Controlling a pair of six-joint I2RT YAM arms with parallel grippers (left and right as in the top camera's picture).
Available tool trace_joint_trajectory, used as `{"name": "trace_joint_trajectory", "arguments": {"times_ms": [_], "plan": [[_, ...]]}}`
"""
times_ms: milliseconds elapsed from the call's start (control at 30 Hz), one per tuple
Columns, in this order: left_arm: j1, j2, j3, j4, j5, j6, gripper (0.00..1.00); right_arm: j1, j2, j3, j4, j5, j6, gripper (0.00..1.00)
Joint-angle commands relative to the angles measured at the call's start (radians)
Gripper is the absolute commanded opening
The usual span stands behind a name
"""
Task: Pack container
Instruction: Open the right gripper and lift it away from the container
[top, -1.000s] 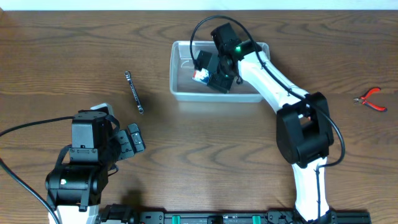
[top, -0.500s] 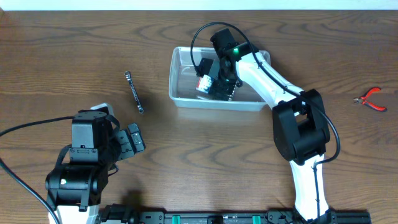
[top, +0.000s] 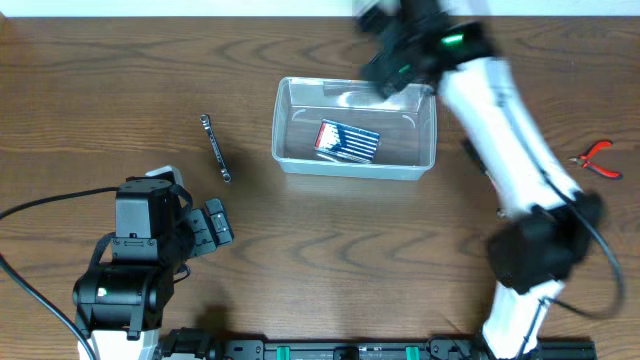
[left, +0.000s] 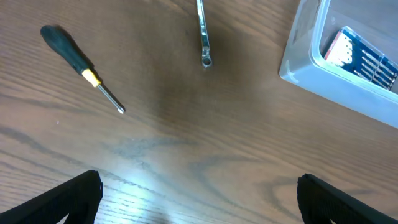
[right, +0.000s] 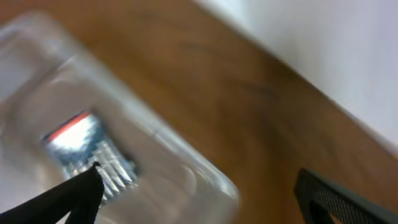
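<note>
Fingers spread wide with nothing between them, the right gripper (right: 196, 180) hangs blurred above the far rim of the container (top: 354, 171), which sits at mid-table toward the far edge. A blue-striped packet (top: 348, 141) lies flat on the container's floor, apart from the walls, apparently one item already packed. The gripper's height and empty fingers suggest it is free to fetch another piece.

Near the front edge, the left gripper (left: 198, 185) is likewise parted and empty, high over bare table (top: 100, 100). A wrench (top: 215, 148) lies just left of the container, with a black-handled screwdriver (left: 78, 62) near it, seen only from the left wrist. Red-handled pliers (top: 597, 158) rest well apart at the right edge. All three tools seem yet to go in. Nothing blocks the wrench; only the right arm crosses above the container's far right corner.
</note>
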Motion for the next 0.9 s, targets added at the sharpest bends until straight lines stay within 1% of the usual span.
{"name": "trace_joint_trajectory", "arguments": {"times_ms": [0, 67, 133, 167, 300, 433, 500, 667, 733, 867], "plan": [[-0.004, -0.005, 0.022, 0.0, -0.012, 0.021, 0.98, -0.172, -0.077, 0.016, -0.112, 0.235, 0.536, 0.99], [-0.004, -0.005, 0.022, 0.0, -0.012, 0.021, 0.98, -0.293, -0.088, 0.016, -0.231, 0.249, 0.768, 0.99], [-0.004, -0.005, 0.022, 0.0, -0.012, 0.021, 0.98, -0.396, -0.083, 0.013, -0.315, 0.24, 0.914, 0.99], [-0.004, -0.005, 0.022, 0.001, -0.012, 0.021, 0.98, -0.446, -0.077, 0.008, -0.338, 0.222, 0.951, 0.99], [-0.004, -0.005, 0.022, 0.0, -0.012, 0.021, 0.98, -0.61, -0.051, -0.024, -0.307, 0.1, 1.043, 0.99], [-0.004, -0.005, 0.022, 0.0, -0.012, 0.021, 0.98, -0.717, -0.039, -0.066, -0.254, 0.0, 1.171, 0.99], [-0.004, -0.005, 0.022, 0.0, -0.012, 0.021, 0.98, -0.755, -0.027, -0.08, -0.245, -0.005, 1.221, 0.99], [-0.004, -0.005, 0.022, -0.002, -0.012, 0.021, 0.98, -0.818, 0.01, -0.129, -0.236, -0.002, 1.403, 0.99], [-0.004, -0.005, 0.022, -0.003, -0.012, 0.02, 0.98, -0.832, 0.034, -0.14, -0.221, -0.003, 1.416, 0.99], [-0.004, -0.005, 0.022, -0.004, -0.012, 0.02, 0.98, -0.848, 0.089, -0.144, -0.186, -0.002, 1.365, 0.99]]}}
